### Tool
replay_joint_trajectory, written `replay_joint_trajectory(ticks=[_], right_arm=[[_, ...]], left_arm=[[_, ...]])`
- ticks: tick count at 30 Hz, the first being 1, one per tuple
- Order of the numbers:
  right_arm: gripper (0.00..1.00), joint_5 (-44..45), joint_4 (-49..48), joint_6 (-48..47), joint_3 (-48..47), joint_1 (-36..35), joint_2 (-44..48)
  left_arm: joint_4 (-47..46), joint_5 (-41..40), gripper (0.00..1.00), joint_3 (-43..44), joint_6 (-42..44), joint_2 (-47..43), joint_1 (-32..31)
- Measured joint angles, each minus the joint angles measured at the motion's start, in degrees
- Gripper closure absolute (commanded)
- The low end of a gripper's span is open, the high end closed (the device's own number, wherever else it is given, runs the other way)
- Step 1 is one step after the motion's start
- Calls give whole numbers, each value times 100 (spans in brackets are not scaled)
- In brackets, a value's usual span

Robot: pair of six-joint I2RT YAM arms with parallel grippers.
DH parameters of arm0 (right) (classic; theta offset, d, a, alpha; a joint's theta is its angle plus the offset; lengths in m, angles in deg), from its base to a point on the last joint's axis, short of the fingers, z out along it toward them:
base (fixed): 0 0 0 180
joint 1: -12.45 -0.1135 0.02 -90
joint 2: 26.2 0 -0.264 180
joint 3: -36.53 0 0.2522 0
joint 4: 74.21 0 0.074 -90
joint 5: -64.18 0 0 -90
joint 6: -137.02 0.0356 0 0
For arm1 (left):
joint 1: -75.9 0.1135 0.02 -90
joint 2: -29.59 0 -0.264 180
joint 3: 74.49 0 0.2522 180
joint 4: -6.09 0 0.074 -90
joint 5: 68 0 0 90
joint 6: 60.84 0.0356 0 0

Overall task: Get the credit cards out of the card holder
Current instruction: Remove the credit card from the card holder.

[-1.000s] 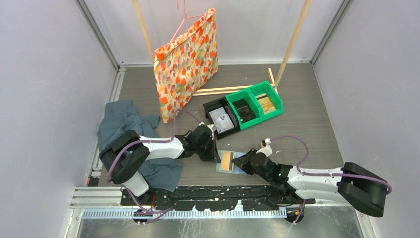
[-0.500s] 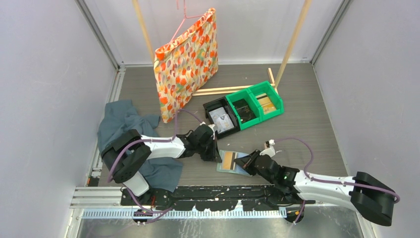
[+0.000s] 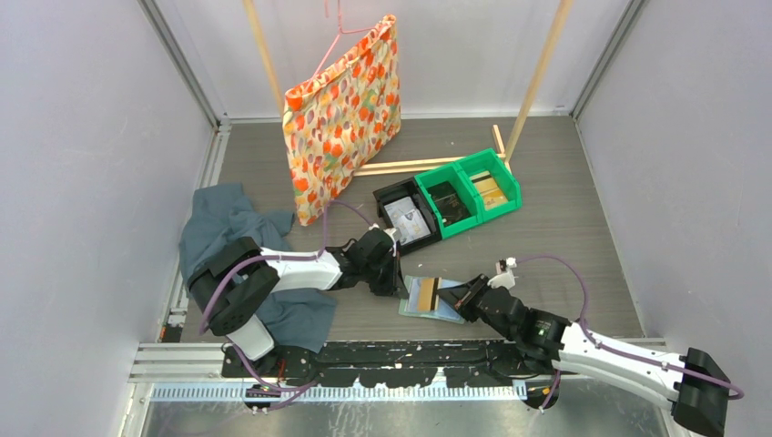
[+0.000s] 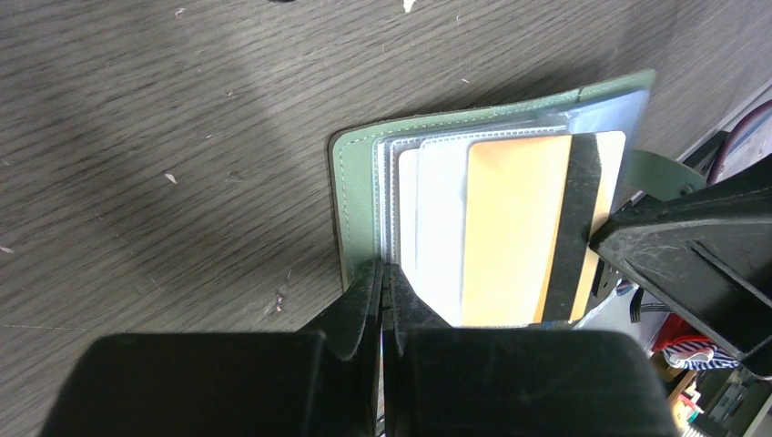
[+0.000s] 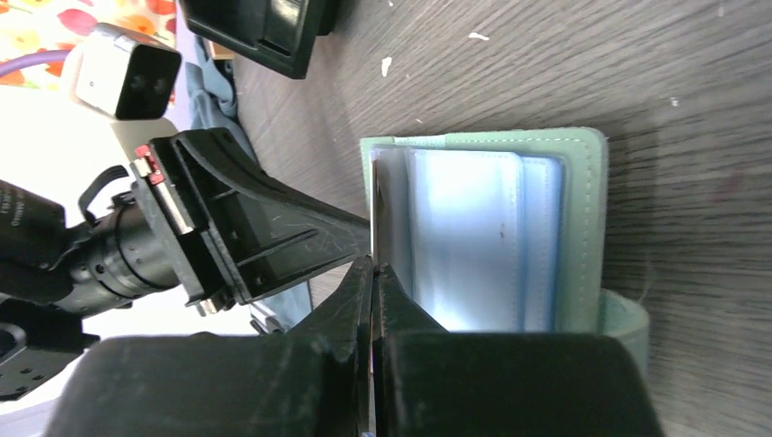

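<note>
The sage-green card holder (image 3: 411,299) lies open on the table between both arms. My left gripper (image 3: 396,280) is shut on its left edge; the left wrist view shows the jaws (image 4: 383,273) pinching the green cover (image 4: 357,209) and clear sleeves. An orange card with a black stripe (image 3: 428,291) sticks out of the holder to the right (image 4: 510,228). My right gripper (image 3: 455,296) is shut on that card's striped end. The right wrist view shows its jaws (image 5: 373,270) closed on the thin card edge, beside the holder's pale blue panels (image 5: 482,237).
A black tray (image 3: 405,214) and two green bins (image 3: 473,191) stand just behind the holder. A dark teal cloth (image 3: 223,223) lies at the left under the left arm. A floral bag (image 3: 341,114) hangs at the back between wooden poles (image 3: 537,73).
The right arm has drawn back to the right, and the orange card has slid rightward further out of the holder. The left gripper has stayed on the holder's edge.
</note>
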Motion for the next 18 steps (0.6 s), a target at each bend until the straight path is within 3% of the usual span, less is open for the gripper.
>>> replay_joint_trajectory(ticks=[7,18], right_arm=[[99,7,109,24,-52,0,35],[99,188,1296,149,-466,0,-229]], left_arm=[[57,-2,100,37,0,15,0],[114,-26,99,66,9,17,-2]])
